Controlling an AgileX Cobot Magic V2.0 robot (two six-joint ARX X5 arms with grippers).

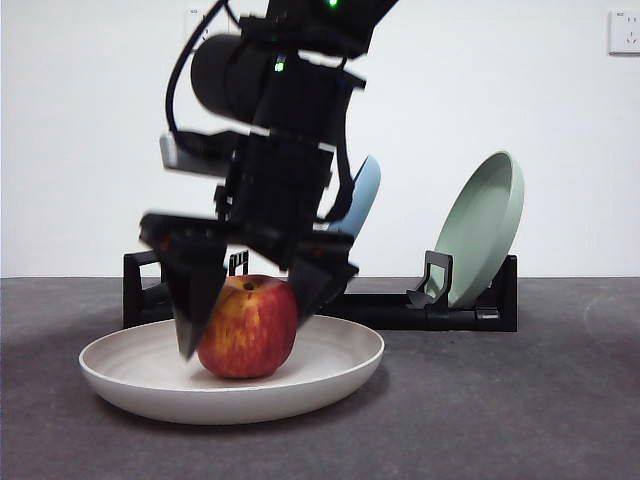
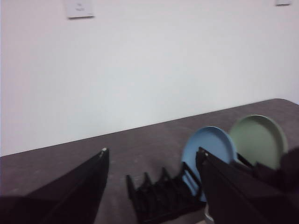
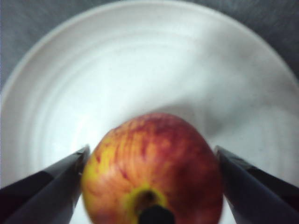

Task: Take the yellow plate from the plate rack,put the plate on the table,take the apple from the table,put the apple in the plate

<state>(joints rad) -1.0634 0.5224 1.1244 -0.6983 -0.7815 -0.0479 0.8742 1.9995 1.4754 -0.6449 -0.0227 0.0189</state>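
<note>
The red and yellow apple (image 1: 248, 330) sits upright in the middle of the pale cream yellow plate (image 1: 330, 375), which lies flat on the dark grey table (image 1: 520, 400). My right gripper (image 1: 250, 310) reaches down over it, with one jaw close on each side of the apple and a thin gap showing. The right wrist view shows the apple (image 3: 154, 168), its stem towards the camera, between the right gripper (image 3: 152, 151) jaws over the plate (image 3: 70, 70). My left gripper (image 2: 152, 154) is open and empty, raised in front of the black plate rack (image 2: 159, 196).
The plate rack (image 1: 400, 308) stands behind the plate along the back of the table. It holds a light blue plate (image 1: 362, 195) and a sage green plate (image 1: 485, 225), both leaning. Both also show in the left wrist view, blue (image 2: 208, 149) and green (image 2: 257, 140).
</note>
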